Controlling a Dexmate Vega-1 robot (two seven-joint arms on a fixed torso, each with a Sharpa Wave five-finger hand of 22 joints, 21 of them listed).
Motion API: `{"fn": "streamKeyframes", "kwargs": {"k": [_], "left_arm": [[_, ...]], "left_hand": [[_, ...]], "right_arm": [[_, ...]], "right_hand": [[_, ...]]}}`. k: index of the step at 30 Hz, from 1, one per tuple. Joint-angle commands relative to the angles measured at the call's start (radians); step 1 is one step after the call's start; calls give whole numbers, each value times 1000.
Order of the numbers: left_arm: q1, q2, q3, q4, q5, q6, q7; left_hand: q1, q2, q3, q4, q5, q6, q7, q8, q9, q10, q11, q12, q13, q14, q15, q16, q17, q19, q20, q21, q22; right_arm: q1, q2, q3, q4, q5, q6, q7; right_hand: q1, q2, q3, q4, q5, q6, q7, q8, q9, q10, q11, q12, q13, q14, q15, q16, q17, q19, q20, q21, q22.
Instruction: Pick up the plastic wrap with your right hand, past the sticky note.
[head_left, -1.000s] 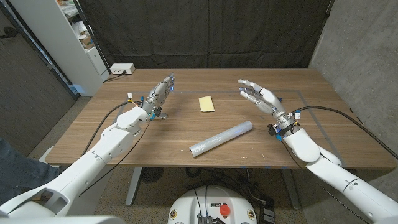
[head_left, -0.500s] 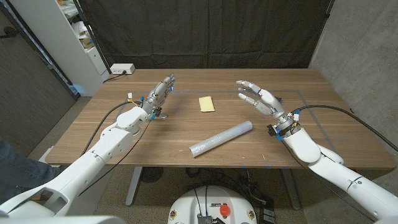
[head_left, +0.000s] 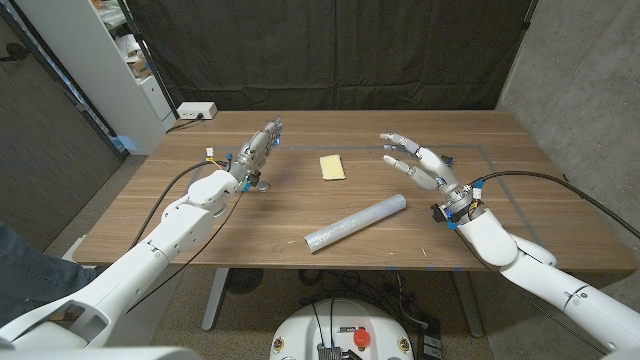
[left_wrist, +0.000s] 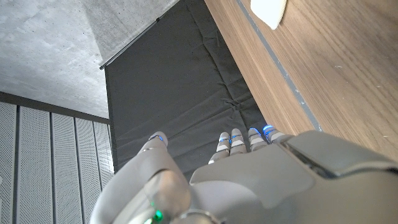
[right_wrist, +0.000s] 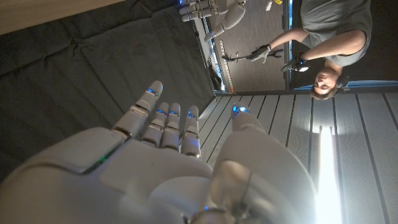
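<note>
At centre frame the plastic wrap roll (head_left: 356, 223) lies diagonally on the table (head_left: 260, 215) below the yellow sticky note (head_left: 332, 166), while the right hand (head_left: 420, 163) hovers at right, fingers spread and empty; the left hand's (head_left: 256, 152) grip is unclear.

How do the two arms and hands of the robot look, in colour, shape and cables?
Both arms are smooth, rounded white shells. Each ends in a silver-grey metal hand, the left hand and the right hand, with small blue lights on the fingers. A black cable runs over the table to each wrist, where small blue and white connectors sit.
</note>
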Motion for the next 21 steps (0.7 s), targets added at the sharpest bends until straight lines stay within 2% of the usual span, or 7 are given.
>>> {"fn": "streamKeyframes", "kwargs": {"k": [1,9,21], "left_arm": [[6,3,2,-8,2,9,6],[4,1,8,-8,5,16,8],[6,-2,13,-12,9,12,8]], "left_hand": [[2,13,2,-9,-1,3,4,1,4,-10,-2,6,2,-7,2,0,2,-60,5,-3,6],[2,14,2,-10,-2,3,3,1,4,-10,-4,6,2,-8,1,0,2,-62,6,-4,6],[1,15,1,-12,-4,3,3,1,4,-10,-6,7,2,-9,2,0,2,-65,7,-4,6]], "right_arm": [[-7,-21,-6,-9,-95,-19,-69],[1,-43,-26,-11,-105,-33,-72],[-5,-65,-30,-27,-159,-45,-123]], "right_hand": [[3,-3,0,-6,-4,0,-5,-4,2,0,-4,0,0,4,-2,-2,0,5,-2,0,1],[3,-3,1,-8,-4,-2,-9,-5,2,1,-9,0,1,5,-2,-1,0,5,-3,0,1],[3,-4,1,-10,-3,-5,-15,-6,2,6,-13,1,1,9,-7,0,0,7,-6,1,1]]}}
